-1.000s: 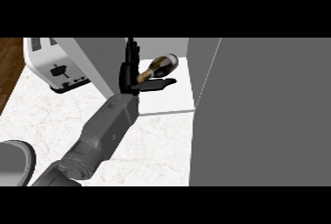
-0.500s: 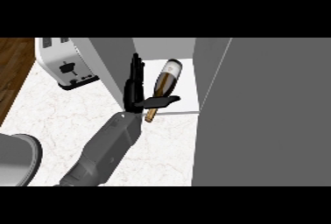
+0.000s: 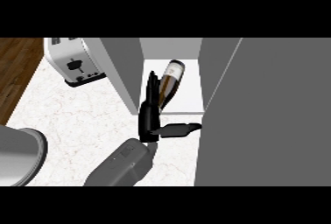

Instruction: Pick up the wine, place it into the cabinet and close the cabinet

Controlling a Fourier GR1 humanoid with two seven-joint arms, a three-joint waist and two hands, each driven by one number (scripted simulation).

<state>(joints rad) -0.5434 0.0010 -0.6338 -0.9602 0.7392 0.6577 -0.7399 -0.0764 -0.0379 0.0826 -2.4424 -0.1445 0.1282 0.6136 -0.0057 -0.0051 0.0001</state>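
Only one hand (image 3: 150, 114) shows, and the view does not settle whether it is the left or the right. It stands edge-on at the mouth of the cabinet (image 3: 121, 65), its fingers (image 3: 154, 87) stretched straight up alongside the wine bottle (image 3: 169, 83) and its thumb (image 3: 177, 129) stuck out sideways toward the grey door (image 3: 265, 109). The fingers lie against the bottle's left flank; whether they actually hold it I cannot tell.

One wine bottle is in view. It leans with its pale end up and to the right, its dark lower part beside the fingers, and it sits over the white shelf (image 3: 184, 103) inside the open cabinet, between the cabinet's left wall and the door.

Half a second ago the thumb was splayed across the bottle's lower end; now it is still splayed wide, but well clear of the glass. The bottle lies about where it was in the opening, and the forearm (image 3: 123, 164) has swung in below it.

One toaster (image 3: 74, 61) rests on the marble counter (image 3: 71, 113) at upper left, and one grey rounded object (image 3: 16, 155) sits at the left edge.
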